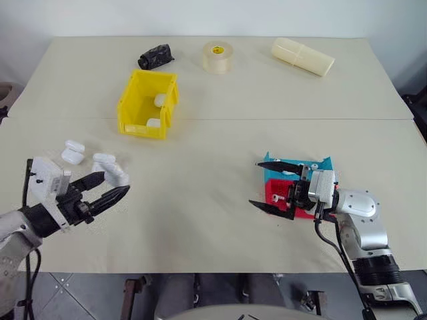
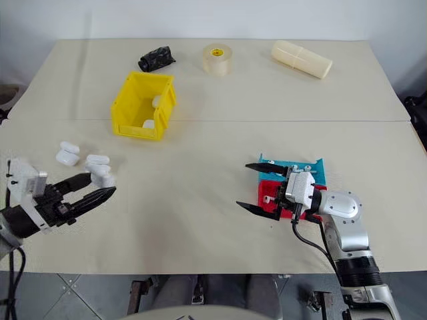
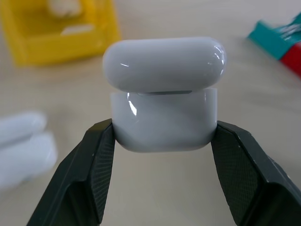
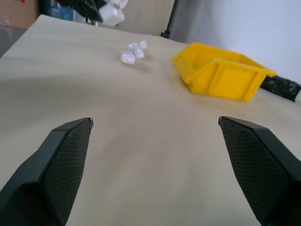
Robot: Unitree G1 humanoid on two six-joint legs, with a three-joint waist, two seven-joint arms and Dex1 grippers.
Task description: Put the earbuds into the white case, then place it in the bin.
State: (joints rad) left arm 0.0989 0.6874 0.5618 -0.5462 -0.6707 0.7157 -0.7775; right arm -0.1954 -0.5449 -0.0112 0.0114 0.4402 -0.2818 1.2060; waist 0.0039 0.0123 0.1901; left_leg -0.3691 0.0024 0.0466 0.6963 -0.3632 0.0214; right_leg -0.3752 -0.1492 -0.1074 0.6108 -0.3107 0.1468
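I have the left tool (image 1: 110, 189) pinching 1 small glossy white rounded case (image 3: 164, 94) by its lower body, a black finger (image 3: 96, 165) pressed to each short side; its lid sits slightly raised, a thin dark seam showing under it, so I judge it not fully snapped down. What matters next is the gap between the 2 arms: the case hangs near the desk's left front corner, its long axis running across the left tool's fingers, while the tiny white earbuds (image 1: 313, 166) appear to lie in the small teal tray (image 1: 325, 164) toward the right front edge, and in the small red tray (image 1: 275, 193) in front of it. My right tool (image 1: 267, 185) is spread wide and empty over those trays, pointing across the desk at the left one, so it is far nearer the earbuds. The bright yellow plastic bin (image 1: 141, 127) sits further back left of centre, with white cases already inside, and the left arm is closer to it. 2 more white cases (image 1: 72, 152) lie just behind the left tool. The pale matte desk (image 1: 200, 193) leaves open room between the arms.
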